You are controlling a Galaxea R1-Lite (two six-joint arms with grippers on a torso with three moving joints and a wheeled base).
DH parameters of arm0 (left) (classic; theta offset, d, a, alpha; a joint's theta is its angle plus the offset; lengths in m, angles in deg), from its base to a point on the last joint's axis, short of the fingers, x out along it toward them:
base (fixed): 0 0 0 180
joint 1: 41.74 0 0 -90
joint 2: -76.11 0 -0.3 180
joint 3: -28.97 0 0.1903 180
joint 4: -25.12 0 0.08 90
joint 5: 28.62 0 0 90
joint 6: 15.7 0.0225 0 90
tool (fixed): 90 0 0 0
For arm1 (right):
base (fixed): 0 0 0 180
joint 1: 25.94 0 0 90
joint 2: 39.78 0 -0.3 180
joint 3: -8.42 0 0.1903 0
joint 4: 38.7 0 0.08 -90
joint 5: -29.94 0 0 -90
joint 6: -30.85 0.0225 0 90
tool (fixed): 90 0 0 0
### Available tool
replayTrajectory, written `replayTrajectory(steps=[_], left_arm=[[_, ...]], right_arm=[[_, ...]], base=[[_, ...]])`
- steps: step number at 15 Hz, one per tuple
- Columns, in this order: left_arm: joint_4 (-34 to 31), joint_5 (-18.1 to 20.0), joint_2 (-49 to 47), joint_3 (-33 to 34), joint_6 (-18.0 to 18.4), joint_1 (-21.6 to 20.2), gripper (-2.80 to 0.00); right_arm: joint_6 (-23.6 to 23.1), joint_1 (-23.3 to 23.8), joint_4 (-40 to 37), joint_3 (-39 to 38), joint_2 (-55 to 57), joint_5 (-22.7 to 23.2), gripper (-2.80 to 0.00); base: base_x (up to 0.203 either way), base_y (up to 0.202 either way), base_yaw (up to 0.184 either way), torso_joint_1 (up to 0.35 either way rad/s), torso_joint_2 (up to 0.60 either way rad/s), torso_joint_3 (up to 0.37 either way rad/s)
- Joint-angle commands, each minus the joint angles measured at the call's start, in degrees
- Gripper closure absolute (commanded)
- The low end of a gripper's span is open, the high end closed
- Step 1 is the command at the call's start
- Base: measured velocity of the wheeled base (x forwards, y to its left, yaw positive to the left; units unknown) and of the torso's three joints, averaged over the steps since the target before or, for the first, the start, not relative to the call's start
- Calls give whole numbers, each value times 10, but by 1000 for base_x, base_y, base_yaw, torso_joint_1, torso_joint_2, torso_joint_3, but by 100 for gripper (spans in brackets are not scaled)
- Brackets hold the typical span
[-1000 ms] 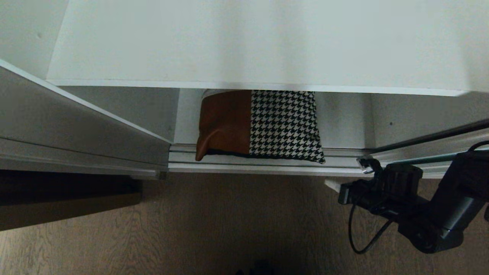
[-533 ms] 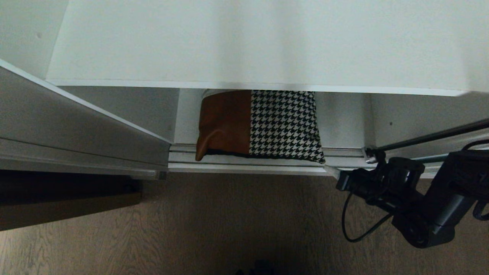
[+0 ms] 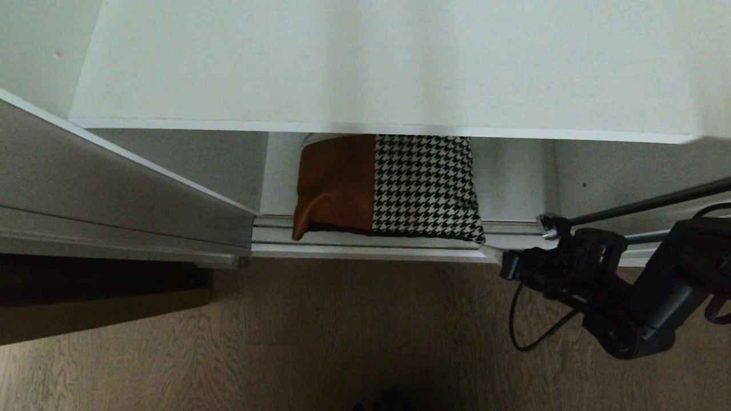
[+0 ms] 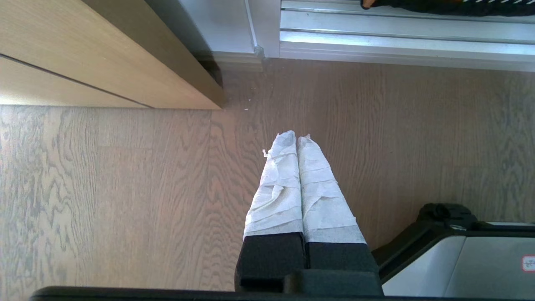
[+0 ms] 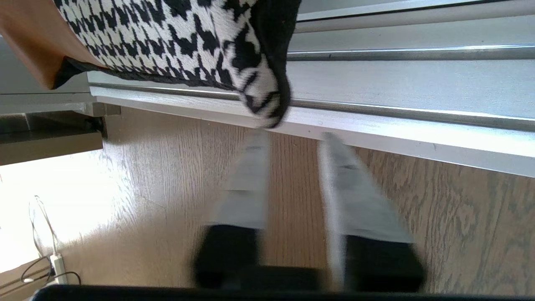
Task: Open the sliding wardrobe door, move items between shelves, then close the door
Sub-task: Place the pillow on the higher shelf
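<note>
The cushion (image 3: 388,185), tan-brown on its left and houndstooth on its right, lies on the bottom shelf (image 3: 514,182) of the wardrobe, under a wider white shelf (image 3: 371,63). Its front edge overhangs the door track (image 3: 365,242). My right gripper (image 3: 492,252) hovers over the floor just in front of the cushion's right front corner (image 5: 267,108). The right gripper (image 5: 294,138) is open, with nothing between its fingers. The sliding wardrobe door (image 3: 114,188) stands at the right of the opening. My left gripper (image 4: 296,140) is shut and empty, parked above the floor.
A light wooden door (image 4: 104,54) stands left of the wardrobe. The wood floor (image 3: 342,331) runs in front of the track. A dark-edged panel (image 3: 657,201) closes the opening's right side, just behind my right arm (image 3: 645,297). A power strip and cables (image 5: 50,267) lie on the floor.
My right gripper has moved from over the floor toward the track, up to the cushion's right front corner. The cushion and the door have not moved.
</note>
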Motion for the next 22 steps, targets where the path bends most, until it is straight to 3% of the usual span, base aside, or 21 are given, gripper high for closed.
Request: replayTrajectory(steps=[1,5,9,11,17,22], left_arm=[[0,0,-1,0,0,0,0],[0,0,-1,1,0,0,0],[0,0,-1,0,0,0,0],[0,0,-1,0,0,0,0],[0,0,-1,0,0,0,0],[0,0,-1,0,0,0,0]], right_arm=[[1,0,7,6,4,2,-280],[0,3,71,29,41,1,-280],[7,1,76,10,21,9,-280],[33,-7,75,19,25,12,-280],[51,-41,48,103,52,25,-280],[51,-13,55,129,57,26,-280]], base=[[0,0,0,0,0,0],[0,0,0,0,0,0],[0,0,0,0,0,0],[0,0,0,0,0,0],[0,0,0,0,0,0],[0,0,0,0,0,0]])
